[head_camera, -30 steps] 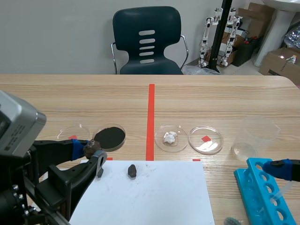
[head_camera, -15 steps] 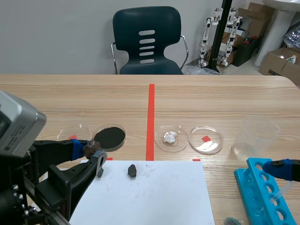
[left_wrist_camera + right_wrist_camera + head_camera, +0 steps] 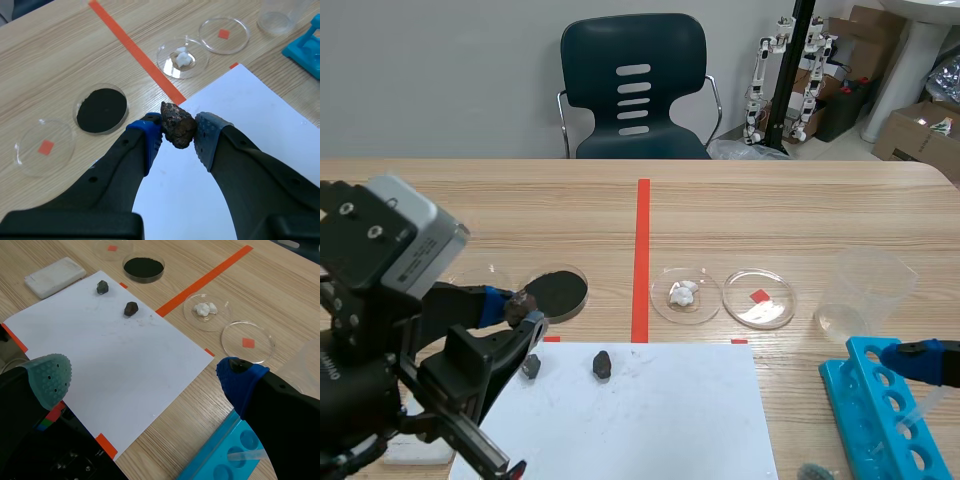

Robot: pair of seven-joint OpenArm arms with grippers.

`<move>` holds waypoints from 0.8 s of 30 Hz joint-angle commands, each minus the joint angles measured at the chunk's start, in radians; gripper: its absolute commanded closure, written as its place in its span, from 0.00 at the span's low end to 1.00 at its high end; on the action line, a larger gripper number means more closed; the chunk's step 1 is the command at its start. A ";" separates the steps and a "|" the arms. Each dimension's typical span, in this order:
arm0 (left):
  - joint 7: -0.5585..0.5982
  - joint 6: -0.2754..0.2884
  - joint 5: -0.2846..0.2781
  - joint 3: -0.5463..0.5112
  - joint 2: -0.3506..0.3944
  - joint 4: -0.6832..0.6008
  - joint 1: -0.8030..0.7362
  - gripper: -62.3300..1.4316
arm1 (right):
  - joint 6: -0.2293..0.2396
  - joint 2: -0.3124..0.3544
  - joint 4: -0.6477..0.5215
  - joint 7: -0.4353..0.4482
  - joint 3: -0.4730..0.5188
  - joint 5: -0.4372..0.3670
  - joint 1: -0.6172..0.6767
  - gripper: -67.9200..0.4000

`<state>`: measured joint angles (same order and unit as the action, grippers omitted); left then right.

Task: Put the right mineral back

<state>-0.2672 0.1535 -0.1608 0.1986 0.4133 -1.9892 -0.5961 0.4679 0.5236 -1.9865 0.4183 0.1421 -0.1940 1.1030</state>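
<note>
Clear round dishes (image 3: 790,300), four: one holds black powder (image 3: 558,290), one white lumps (image 3: 682,293). Two dark stones (image 3: 602,364) on white paper (image 3: 640,420). My left gripper (image 3: 177,132) pinches a rough brown rock (image 3: 177,125); my right gripper (image 3: 145,379) is spread.

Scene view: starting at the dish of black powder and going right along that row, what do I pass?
dish of black powder → orange-red tape line → dish with white mineral pieces → empty dish over a red square → clear plastic cup

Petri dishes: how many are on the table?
4, beyond the paper: an empty dish, a dish of black powder, a dish of white mineral pieces, a second empty dish. None seems hidden.
</note>
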 commanded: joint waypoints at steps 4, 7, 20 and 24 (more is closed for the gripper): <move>-0.016 -0.001 -0.004 0.082 0.001 0.047 0.081 0.77 | 0.000 0.000 -0.008 0.014 0.003 -0.011 -0.004 0.11; -0.051 -0.001 -0.004 0.153 -0.011 0.096 0.158 0.77 | 0.000 0.000 -0.008 0.014 0.003 -0.011 -0.004 0.11; -0.288 -0.037 -0.034 0.402 -0.192 0.389 0.500 0.77 | 0.000 0.000 -0.008 0.014 0.003 -0.011 -0.004 0.11; -0.342 -0.176 -0.036 0.445 -0.274 0.466 0.560 0.77 | 0.000 0.000 -0.008 0.014 0.003 -0.011 -0.004 0.11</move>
<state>-0.6201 -0.0151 -0.1909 0.6445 0.1532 -1.5055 -0.0360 0.4679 0.5236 -1.9865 0.4183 0.1421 -0.1940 1.1030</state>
